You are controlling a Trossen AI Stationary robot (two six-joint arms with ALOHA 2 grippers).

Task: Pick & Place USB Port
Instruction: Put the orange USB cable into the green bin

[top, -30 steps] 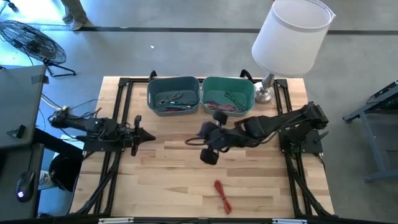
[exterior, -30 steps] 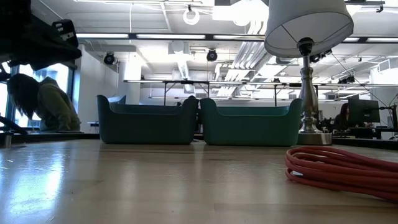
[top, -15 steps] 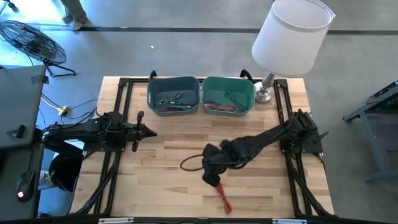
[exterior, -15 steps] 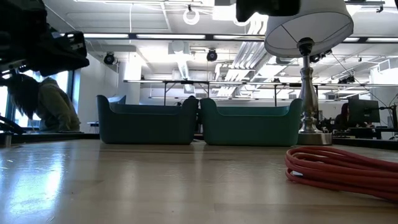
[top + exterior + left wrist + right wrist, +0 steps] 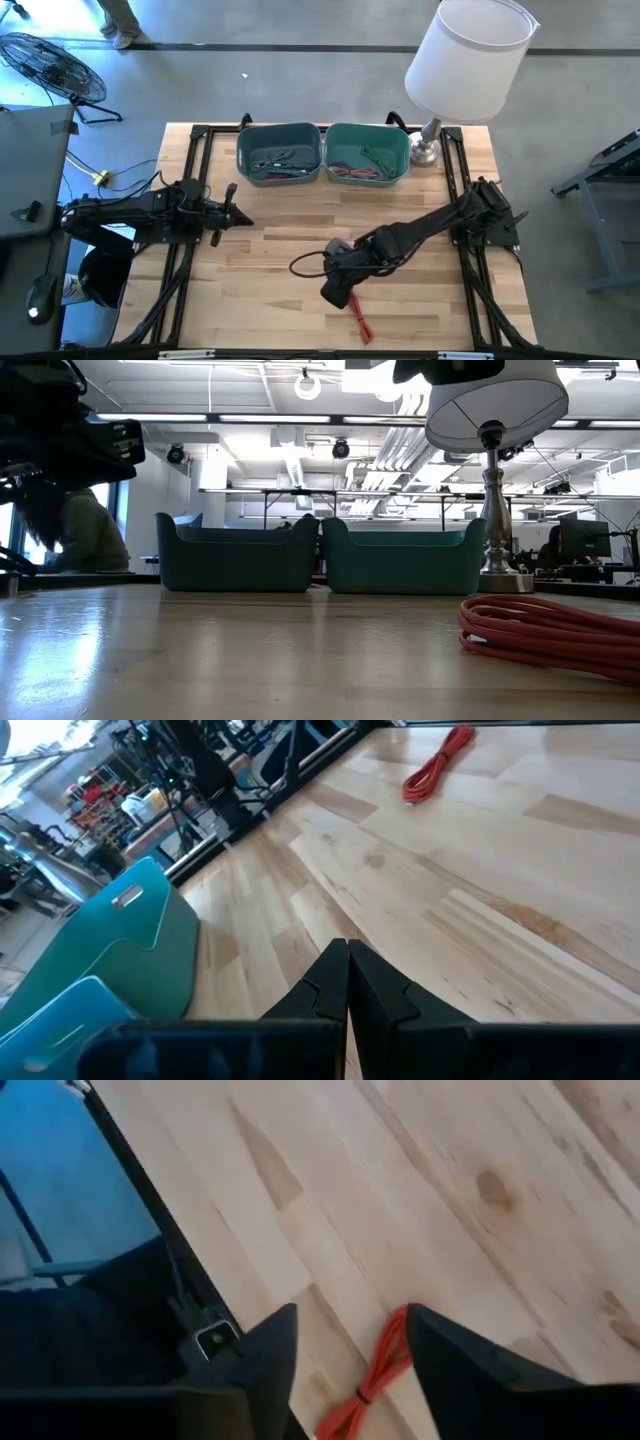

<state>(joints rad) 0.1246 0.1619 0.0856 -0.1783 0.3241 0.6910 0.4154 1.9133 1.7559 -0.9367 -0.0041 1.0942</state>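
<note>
The red USB cable bundle point(image 5: 358, 316) lies on the wooden table near its front edge, right of the middle; it also shows in the low view point(image 5: 548, 636) and far off in the left wrist view point(image 5: 438, 764). My right gripper point(image 5: 336, 292) hangs open well above the cable's far end, pointing steeply down. In the right wrist view point(image 5: 350, 1365) the red cable point(image 5: 374, 1372) lies on the wood between the two fingers, below them and untouched. My left gripper point(image 5: 240, 210) is shut and holds nothing, level at the table's left side point(image 5: 348, 982).
Two teal bins point(image 5: 279, 154) point(image 5: 367, 153) with cables inside stand side by side at the far edge. A lamp point(image 5: 468, 60) with a white shade stands at the far right corner. Bare wood lies between the arms.
My right gripper has swung from in front of the bins toward the table's near edge and gone down, tipping and rolling until it points steeply down over the red cable. My left arm has moved only a little, its gripper tip still pointing toward the table's middle. The cable has lain still.
</note>
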